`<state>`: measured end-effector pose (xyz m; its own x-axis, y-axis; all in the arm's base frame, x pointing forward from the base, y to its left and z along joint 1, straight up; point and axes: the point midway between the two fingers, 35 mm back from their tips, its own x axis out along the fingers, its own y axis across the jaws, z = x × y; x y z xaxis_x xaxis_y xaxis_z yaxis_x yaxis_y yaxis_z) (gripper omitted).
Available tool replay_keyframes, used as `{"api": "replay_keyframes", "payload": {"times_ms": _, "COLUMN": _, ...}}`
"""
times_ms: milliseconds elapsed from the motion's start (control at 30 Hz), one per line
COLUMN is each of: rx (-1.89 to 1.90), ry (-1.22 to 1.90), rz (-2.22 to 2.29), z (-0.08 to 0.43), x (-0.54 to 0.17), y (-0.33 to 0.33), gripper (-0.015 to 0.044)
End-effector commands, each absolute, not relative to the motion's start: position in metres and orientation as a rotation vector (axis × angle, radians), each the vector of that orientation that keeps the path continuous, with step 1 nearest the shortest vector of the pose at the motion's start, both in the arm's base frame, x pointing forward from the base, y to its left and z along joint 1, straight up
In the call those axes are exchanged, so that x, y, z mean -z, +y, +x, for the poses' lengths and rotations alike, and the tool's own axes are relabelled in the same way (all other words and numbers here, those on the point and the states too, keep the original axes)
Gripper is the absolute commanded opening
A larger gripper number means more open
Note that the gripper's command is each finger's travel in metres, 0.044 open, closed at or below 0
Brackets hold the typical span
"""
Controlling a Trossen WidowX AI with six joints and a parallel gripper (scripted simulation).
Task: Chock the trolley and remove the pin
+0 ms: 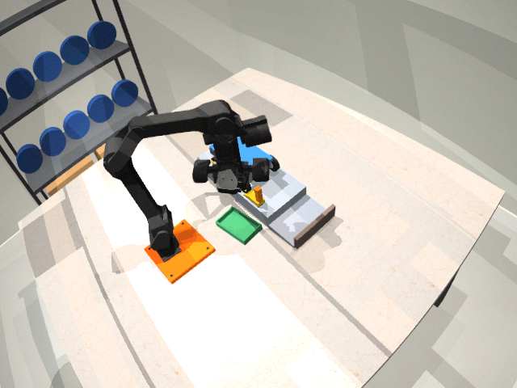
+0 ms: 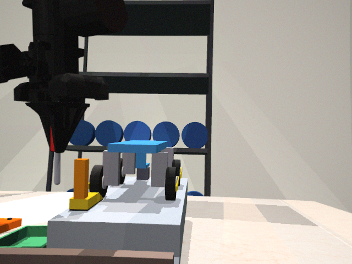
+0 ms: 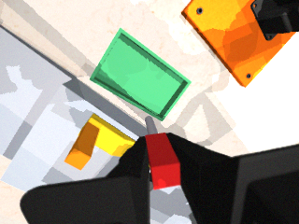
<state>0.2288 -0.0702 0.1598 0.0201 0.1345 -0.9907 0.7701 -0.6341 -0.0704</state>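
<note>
"Gripping the stop pin (image 2: 57, 169) (image 3: 163, 161), folks! Pincer (image 1: 246, 189) (image 2: 58, 147) (image 3: 155, 140) nearly shut, just a narrow gap, red head caught btwn the fingers."

"And the shank?"

"Pointing down, approx. upright in the ext. view, left of centre, clear of the ramp (image 1: 287, 196) (image 2: 113, 235) (image 3: 105, 108)!"

"Where's the green tray (image 1: 238, 225) (image 2: 34, 241) (image 3: 140, 77)?"

"On the table (image 1: 250, 334) (image 2: 256, 241) (image 3: 47, 19), beside the ramp: lower left in the ext. view, upper mid. in the wrist view. Pin's not in it!"

"Trolley (image 1: 255, 152) (image 2: 136, 146)?"

"Standing on the ramp, mid-frame in the ext. view, blue top level-ish. Partly behind the arm in the top view."

"Chock (image 1: 258, 198) (image 2: 81, 181) (image 3: 109, 137)?"

"Upright, orange handle up, yellow body at the downhill side of the near-left wheel (image 2: 97, 179), lower left of ctr. in the ext. view. Looks to be touching; can't confirm exact contact."

"Orange base plate (image 1: 191, 259) (image 2: 10, 224) (image 3: 220, 33)?"

"Under the arm's foot, lower left in the top view, upper right in the wrist view!"
</note>
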Motion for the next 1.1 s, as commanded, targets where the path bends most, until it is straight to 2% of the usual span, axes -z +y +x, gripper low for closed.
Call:
{"api": "replay_keyframes", "payload": {"times_ms": 0, "rx": 1.756, "ry": 0.781, "rz": 1.88, "z": 0.228, "x": -0.162, "y": -0.069, "gripper": 0.0}}
{"api": "replay_keyframes", "payload": {"times_ms": 533, "rx": 2.051, "ry": 0.268, "rz": 2.125, "z": 0.229, "x": -0.163, "y": -0.066, "gripper": 0.0}}
{"api": "replay_keyframes", "payload": {"times_ms": 1067, "rx": 2.086, "ry": 0.194, "rz": 2.15, "z": 0.215, "x": -0.15, "y": -0.067, "gripper": 0.0}}
